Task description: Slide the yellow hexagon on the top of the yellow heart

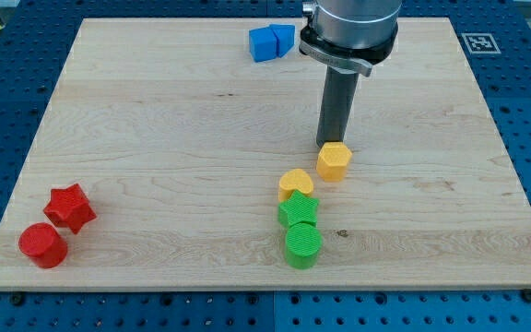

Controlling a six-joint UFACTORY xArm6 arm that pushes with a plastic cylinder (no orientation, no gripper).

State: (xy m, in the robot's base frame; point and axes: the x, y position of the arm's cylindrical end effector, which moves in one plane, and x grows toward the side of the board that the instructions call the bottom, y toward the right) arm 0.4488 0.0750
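While my tip point(333, 145) rests at the upper edge of the yellow hexagon block point(335, 161), just right of the frame's centre, no pincer exists here: only a bare rod, touching or nearly so. That hexagon sits up and right of the yellow heart block point(296, 184), close but apart. To finish well, I judge 1 short nudge leftward from its right side, avoiding the green star block point(298, 212) on the wooden board point(155, 138).

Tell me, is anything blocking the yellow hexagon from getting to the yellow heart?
Nothing visible is. My tip sits right behind the yellow hexagon, on the view's top side. The yellow heart is just down and left, with only bare board between them.
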